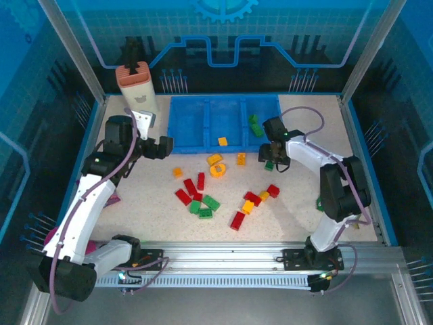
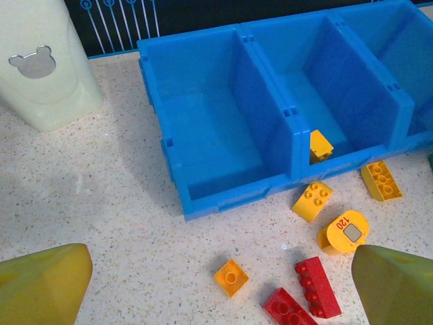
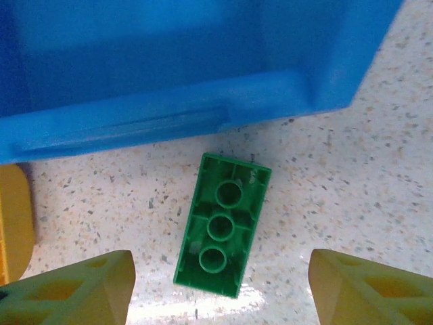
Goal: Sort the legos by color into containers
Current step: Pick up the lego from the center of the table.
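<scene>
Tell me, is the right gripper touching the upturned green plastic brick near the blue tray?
Apart. The right wrist view shows the right gripper open, its fingers either side of the green plastic brick, with speckled table visible between.

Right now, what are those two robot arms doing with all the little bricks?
They are sorting bricks by colour into a blue tray. The right hand hangs open over a green brick lying hollow side up just before the tray. The left hand is open, holding nothing. Green bricks sit in the right compartment, one orange brick in the middle; most lie loose on the table.
</scene>
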Controlling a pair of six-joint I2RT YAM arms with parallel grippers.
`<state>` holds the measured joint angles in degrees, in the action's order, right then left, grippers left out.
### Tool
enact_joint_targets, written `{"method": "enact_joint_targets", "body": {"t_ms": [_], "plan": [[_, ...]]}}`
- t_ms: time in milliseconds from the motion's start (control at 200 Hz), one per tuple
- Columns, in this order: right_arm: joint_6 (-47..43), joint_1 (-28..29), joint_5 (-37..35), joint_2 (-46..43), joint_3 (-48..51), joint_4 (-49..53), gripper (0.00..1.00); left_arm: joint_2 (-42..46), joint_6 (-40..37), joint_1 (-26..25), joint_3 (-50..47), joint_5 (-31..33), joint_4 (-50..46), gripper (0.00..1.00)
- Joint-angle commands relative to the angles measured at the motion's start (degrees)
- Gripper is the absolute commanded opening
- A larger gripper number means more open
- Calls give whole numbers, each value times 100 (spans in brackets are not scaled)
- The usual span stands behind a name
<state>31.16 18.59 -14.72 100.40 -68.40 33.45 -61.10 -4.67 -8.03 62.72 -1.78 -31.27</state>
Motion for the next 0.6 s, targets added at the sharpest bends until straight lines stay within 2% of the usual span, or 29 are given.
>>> {"method": "enact_joint_targets", "body": {"t_ms": [0,205,295,390,595], "plan": [[93,-83,97,341,-230,-114,69,-7,-26,52,47,-10,-29,99],[55,-277,90,861,-385,-165,67,-37,-84,52,63,76,-42,99],[40,-277,165,927,-358,-276,60,-66,-96,56,65,83,-37,99],[31,-275,181,1004,-399,-212,57,-87,-96,56,83,81,-53,99],[-78,-218,180,926,-226,-155,40,-88,-87,56,83,81,-59,99]]}}
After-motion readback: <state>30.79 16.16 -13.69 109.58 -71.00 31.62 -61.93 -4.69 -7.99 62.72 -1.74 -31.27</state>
